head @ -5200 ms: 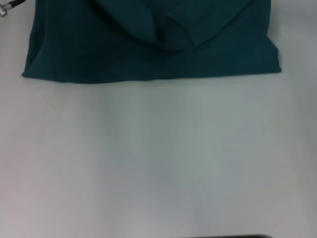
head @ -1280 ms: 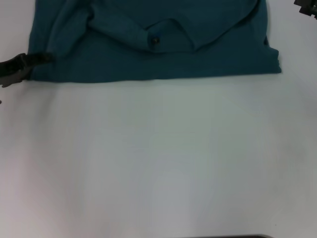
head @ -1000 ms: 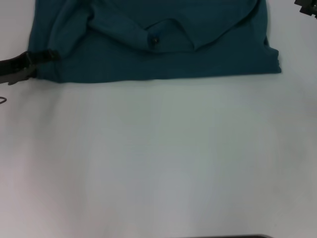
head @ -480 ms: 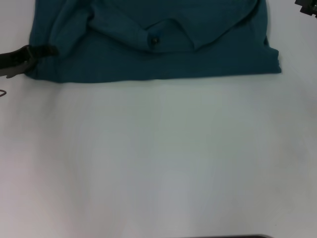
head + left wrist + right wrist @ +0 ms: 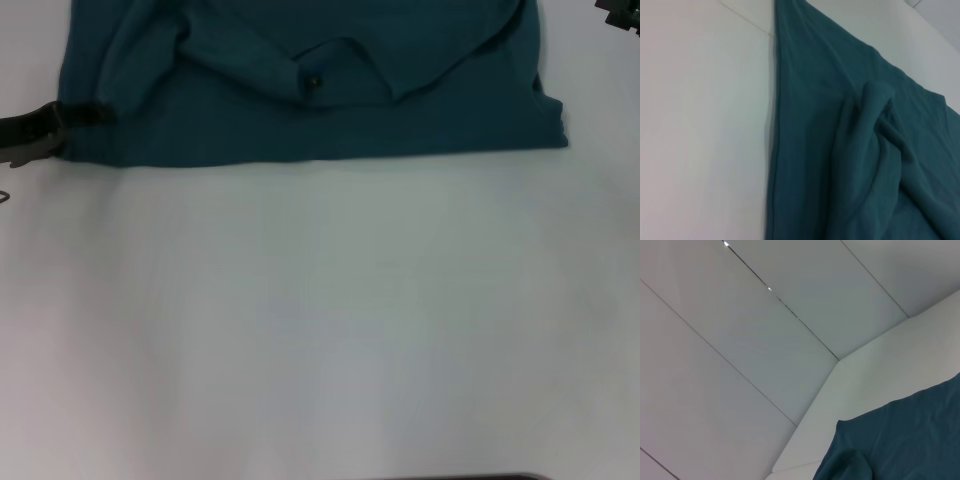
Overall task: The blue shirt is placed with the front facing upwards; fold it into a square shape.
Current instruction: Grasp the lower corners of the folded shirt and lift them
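Shirt position: the blue shirt [image 5: 300, 90] lies spread on the white counter [image 5: 320, 320] at the far side of my head view, its near edge running straight across from left to right, with the rest of the counter in front of it bare white. Part of the cloth is folded back on itself near the middle, forming a curved flap, and a small dark tag [image 5: 312, 82] shows at the tip of that flap. A ridge of bunched fabric rises along the shirt's left portion.

Left arm: my left claw [image 5: 85, 115] reaches in from the left edge of the head view, low at counter level, and its dark tips sit on the shirt's near-left corner. The tips are over the blue shirt's edge there but not clenched on it, with the cloth puckered just beside them. My left wrist view shows the shirt's hemmed side edge [image 5: 777, 125] running along the counter and a thick fold of cloth gathered up next to it; the claw's own tips do not appear in that view.

Right arm: my right claw [image 5: 620, 15] is only a dark sliver at the far-right corner of the head view, apart from the shirt; I cannot tell whether it is released or clenched.
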You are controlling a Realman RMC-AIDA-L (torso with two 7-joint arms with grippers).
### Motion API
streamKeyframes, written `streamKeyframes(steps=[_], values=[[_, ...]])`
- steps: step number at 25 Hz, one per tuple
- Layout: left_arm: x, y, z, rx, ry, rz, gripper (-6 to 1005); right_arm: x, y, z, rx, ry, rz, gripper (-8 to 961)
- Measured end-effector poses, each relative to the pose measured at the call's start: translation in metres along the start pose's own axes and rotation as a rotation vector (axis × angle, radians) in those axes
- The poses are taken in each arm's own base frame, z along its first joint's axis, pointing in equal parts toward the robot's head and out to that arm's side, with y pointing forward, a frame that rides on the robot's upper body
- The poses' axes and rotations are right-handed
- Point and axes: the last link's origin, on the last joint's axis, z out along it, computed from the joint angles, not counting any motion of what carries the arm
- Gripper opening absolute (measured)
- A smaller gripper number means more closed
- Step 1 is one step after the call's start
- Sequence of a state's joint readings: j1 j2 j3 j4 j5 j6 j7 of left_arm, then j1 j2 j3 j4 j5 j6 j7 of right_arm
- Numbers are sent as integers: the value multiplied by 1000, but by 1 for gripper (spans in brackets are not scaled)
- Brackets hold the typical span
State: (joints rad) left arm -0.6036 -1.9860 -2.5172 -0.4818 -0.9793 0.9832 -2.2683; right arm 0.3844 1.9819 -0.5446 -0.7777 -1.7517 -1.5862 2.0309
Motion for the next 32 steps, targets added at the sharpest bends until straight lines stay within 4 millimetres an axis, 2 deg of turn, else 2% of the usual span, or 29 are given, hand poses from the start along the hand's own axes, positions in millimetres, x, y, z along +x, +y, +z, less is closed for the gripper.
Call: streamKeyframes(steps=[12, 24, 32], values=[[2, 16, 3, -56, -31, 24, 756, 0, 0, -1, -3, -1, 0, 836], [7, 22, 7, 19, -84, 59, 720, -2, 0, -4, 2, -14, -8, 835], [8, 23, 3, 8, -66, 60, 418, -2, -1, -5, 6, -20, -7, 834]])
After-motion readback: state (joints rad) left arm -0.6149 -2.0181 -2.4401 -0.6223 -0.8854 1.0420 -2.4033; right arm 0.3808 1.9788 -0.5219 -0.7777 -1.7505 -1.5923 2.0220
